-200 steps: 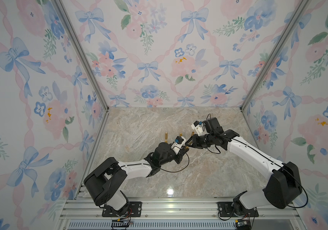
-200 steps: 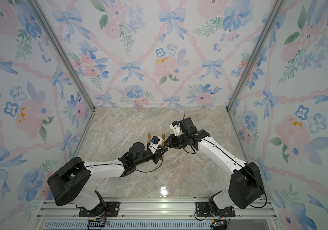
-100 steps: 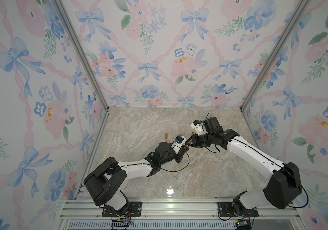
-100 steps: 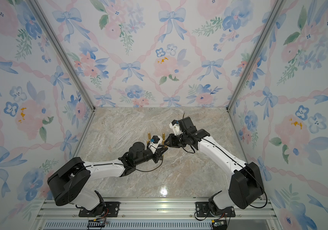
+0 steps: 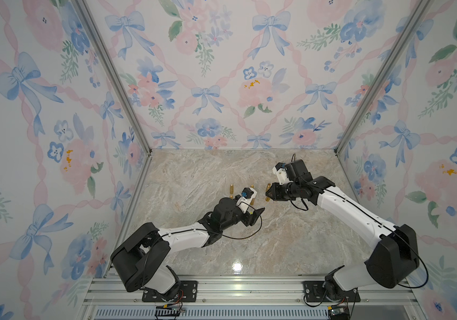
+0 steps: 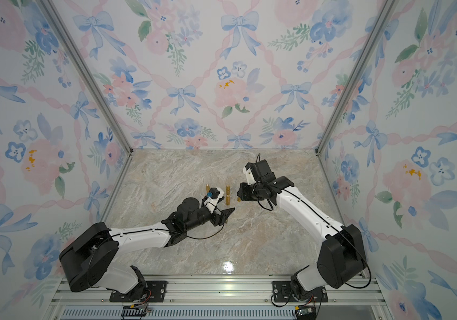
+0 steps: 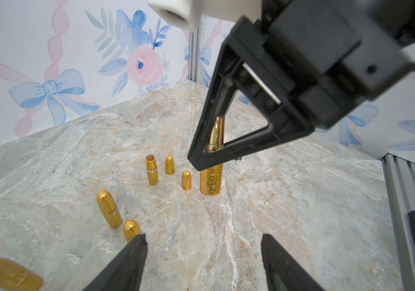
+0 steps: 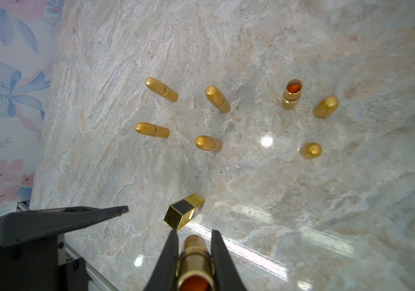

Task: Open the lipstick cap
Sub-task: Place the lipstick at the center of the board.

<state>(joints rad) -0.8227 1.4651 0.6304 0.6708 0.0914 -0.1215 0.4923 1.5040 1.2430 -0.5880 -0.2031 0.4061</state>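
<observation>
**Cap off, lipstick pinched in the right pincer**

In both top views the right arm is reaching in long toward the centre. Its wrist is bending so that the right pincer (image 5: 267, 196) is angling down at the table (image 5: 277, 249). The left arm is lying low and stretched, with the left pincer (image 5: 256, 215) hovering near the right one but apart from it. The gold glint at the right tips is too small to read here.

In the left wrist view, the left pincer's fingers (image 7: 131, 259) are standing spread and holding nothing. Ahead of them the right pincer is squeezing the lipstick (image 7: 217, 131) across its barrel. The lipstick's glittery lower end is sticking out right below those tips, clear of the table.

In the right wrist view, the right pincer is pressing both sides of the open lipstick, with orange-red showing inside. The cap is standing on the table well past the tips, free of the lipstick.

By its looks, the lipstick is handling as a light, rigid, slick piece. A sideways pinch mid-barrel is suiting it, clear of the soft colour. The cap is looking tippy.
</observation>
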